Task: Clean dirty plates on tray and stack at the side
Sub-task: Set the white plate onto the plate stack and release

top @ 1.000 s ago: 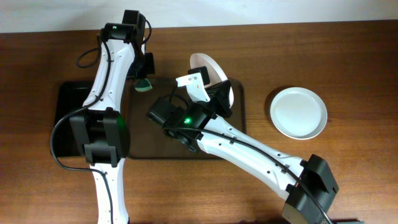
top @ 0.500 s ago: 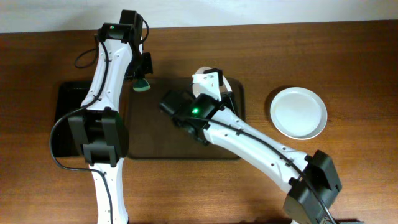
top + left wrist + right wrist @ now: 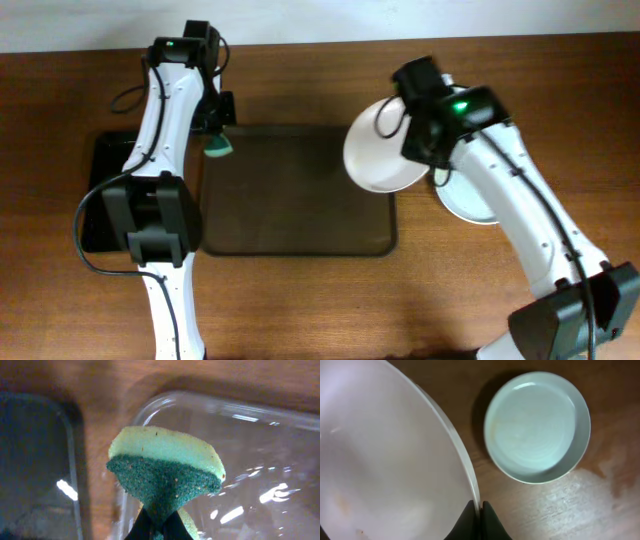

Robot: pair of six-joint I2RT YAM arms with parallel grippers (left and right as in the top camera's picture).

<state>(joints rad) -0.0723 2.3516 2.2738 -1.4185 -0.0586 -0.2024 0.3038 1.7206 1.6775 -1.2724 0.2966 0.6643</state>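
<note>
Overhead: right gripper [image 3: 479,510] has swung its pinched plate [image 3: 380,160] rightward to the tray's right edge, beside the second plate [image 3: 537,427]; two plates counted; left gripper [image 3: 159,527] clamps one sponge [image 3: 162,475].

A large dark brown rectangular tray [image 3: 300,215] lies at the middle of the brown wooden table [image 3: 560,90]. A smaller black rectangular tray [image 3: 105,160] lies just to its left, partly under the left arm. The left gripper [image 3: 159,527] holds a green-and-yellow sponge [image 3: 219,146] over the large tray's far left corner. The right gripper [image 3: 480,510] pinches the rim of a round white plate [image 3: 378,150], which is tilted above the large tray's far right corner and overhangs its right edge. A second round pale plate [image 3: 537,427] lies on the table to the right of the large tray, partly under the right arm.
</note>
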